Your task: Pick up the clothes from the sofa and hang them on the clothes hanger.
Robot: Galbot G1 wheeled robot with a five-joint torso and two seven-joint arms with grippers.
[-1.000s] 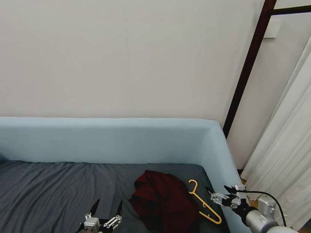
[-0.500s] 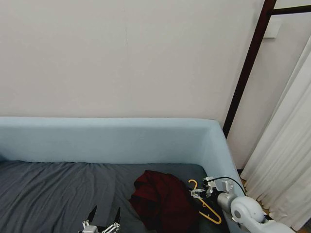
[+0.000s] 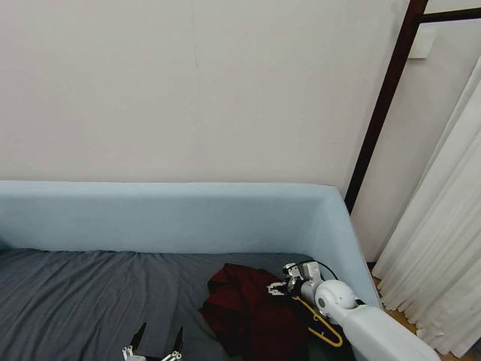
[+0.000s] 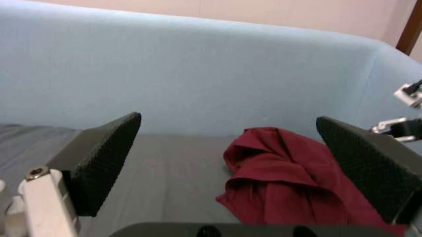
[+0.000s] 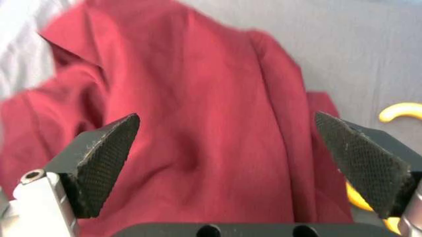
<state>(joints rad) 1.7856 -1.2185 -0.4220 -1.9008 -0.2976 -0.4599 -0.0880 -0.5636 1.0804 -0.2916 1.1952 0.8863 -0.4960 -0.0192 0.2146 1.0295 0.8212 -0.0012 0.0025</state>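
Note:
A crumpled dark red garment [image 3: 252, 312] lies on the sofa's grey seat near its right end, also seen as the red garment [image 4: 283, 182] and up close as the red garment [image 5: 191, 143]. A yellow hanger [image 3: 319, 320] lies on the seat to its right; the yellow hanger [image 5: 402, 112] shows at the edge of the right wrist view. My right gripper [image 3: 278, 288] hovers open just over the garment's right edge, nothing between its fingers [image 5: 99, 158]. My left gripper [image 3: 154, 347] is open low over the seat, left of the garment.
The light blue sofa back [image 3: 165, 214] and right armrest [image 3: 334, 241] enclose the grey seat [image 3: 83, 293]. A dark wooden rack post [image 3: 379, 105] rises behind the armrest. White curtains [image 3: 443, 256] hang at the right.
My right gripper has swung left from beyond the hanger to above the garment's right edge. My left gripper has sunk lower in the head view.

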